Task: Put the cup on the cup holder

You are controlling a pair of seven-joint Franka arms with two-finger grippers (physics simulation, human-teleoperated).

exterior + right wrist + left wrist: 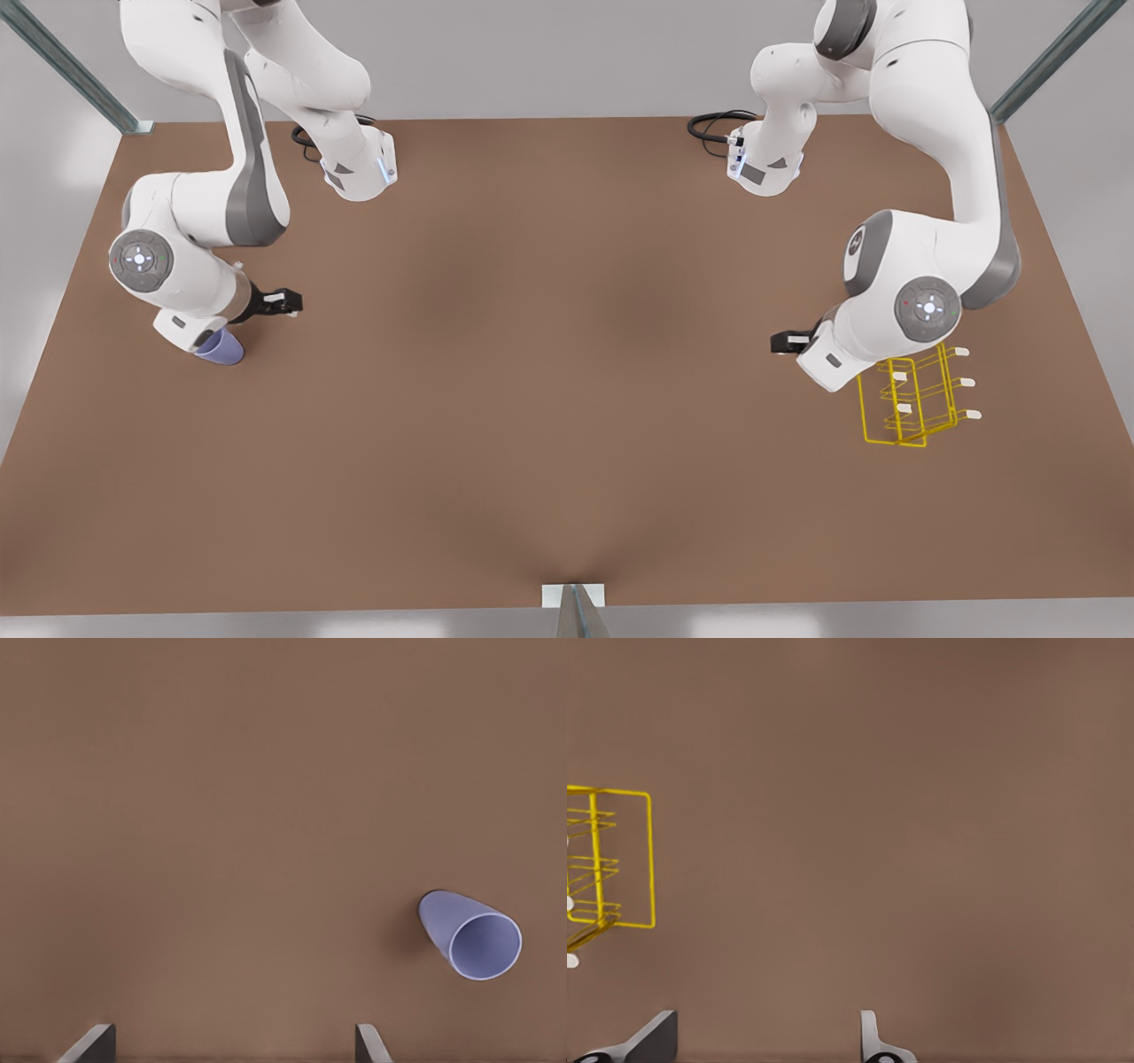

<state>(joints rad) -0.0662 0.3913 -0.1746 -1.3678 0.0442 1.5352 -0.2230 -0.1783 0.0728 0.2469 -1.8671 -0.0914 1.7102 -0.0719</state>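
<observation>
The lavender-blue cup [222, 347] stands on the brown table at the front view's left, partly under an arm's wrist. In the right wrist view the cup [469, 936] is upright, its mouth toward the camera. My right gripper [282, 301] [232, 1043] hovers beside it, open and holding nothing. At the front view's right stands the yellow wire cup holder [917, 400] [611, 859] with white-capped prongs. My left gripper [791, 341] [766, 1038] is next to it, open, with bare table between its fingers.
Both arm bases with black cables [718, 126] sit at the table's far edge [567, 119]. Metal posts [578, 611] stand at the corners and at the middle of the near edge. Wide bare tabletop [567, 354] separates cup and holder.
</observation>
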